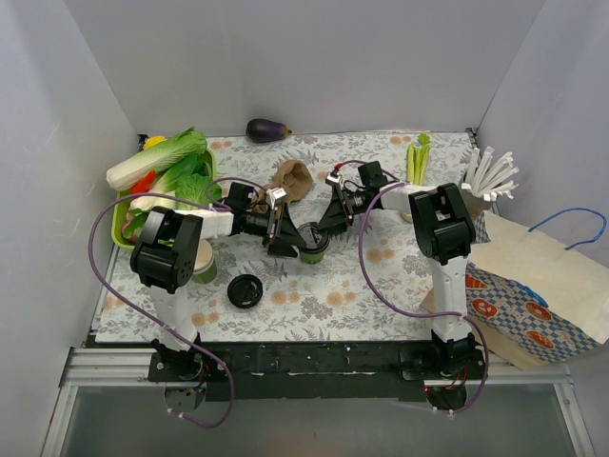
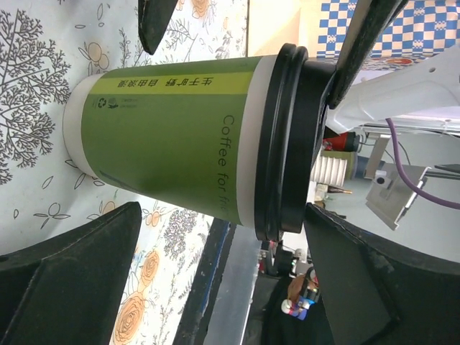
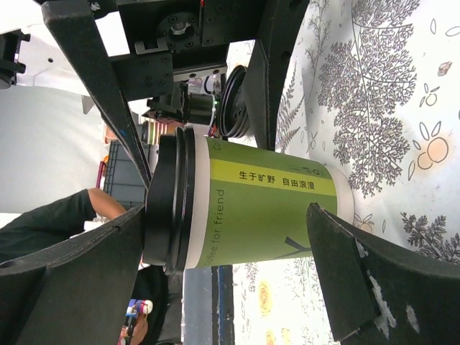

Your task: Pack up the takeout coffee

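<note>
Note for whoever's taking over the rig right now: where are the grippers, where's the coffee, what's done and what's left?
Left gripper: open, close beside the takeout coffee, not gripping it.
Right gripper: open, close on the cup's other side, holding nothing.
Coffee: upright mid-table between the two grippers, black lid on.
Paper bag: at the table's right edge, coffee not in it.
Done: cup is lidded.
Left: probably grasp the cup and set it in the bag.
</note>
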`<action>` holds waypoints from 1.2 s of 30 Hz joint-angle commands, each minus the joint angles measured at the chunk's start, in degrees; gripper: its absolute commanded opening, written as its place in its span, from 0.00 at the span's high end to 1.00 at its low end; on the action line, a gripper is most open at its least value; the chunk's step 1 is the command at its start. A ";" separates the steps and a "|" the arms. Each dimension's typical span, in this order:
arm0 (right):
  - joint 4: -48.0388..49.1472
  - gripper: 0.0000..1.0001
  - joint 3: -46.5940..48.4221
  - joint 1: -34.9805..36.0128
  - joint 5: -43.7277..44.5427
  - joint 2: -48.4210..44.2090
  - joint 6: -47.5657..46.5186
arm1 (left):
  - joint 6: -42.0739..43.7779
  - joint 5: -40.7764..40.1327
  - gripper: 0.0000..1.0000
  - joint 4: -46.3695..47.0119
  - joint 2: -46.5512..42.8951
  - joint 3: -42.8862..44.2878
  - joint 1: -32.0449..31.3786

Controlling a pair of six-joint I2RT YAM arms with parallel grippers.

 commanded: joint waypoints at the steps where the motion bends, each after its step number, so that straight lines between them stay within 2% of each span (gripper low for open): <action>1: -2.33 0.03 -0.19 0.71 1.01 -2.22 -2.61 | 0.88 -0.83 0.06 0.20 2.58 0.69 0.07; 7: 3.47 0.07 -2.02 0.71 -0.21 0.60 4.23 | -2.19 0.22 0.11 3.19 7.59 0.17 0.68; 16: 7.17 0.09 -4.06 0.71 -0.65 3.41 8.37 | -0.88 -12.60 0.21 -3.31 17.86 4.12 0.86; 23: 8.22 0.10 -2.30 0.80 -0.66 7.01 9.87 | 0.70 -16.56 0.26 -8.14 25.25 8.78 0.77; 29: 8.75 0.10 -2.39 0.80 -1.18 7.98 10.92 | 0.97 -19.91 0.28 -8.15 26.67 8.60 0.77; 33: 8.75 0.11 -1.33 0.80 -0.92 7.46 11.01 | 3.16 -22.19 0.29 -9.64 24.22 11.15 0.42; 36: 8.75 0.11 0.51 0.71 -1.44 5.88 10.66 | 4.92 -19.22 0.24 -10.43 21.67 12.56 0.42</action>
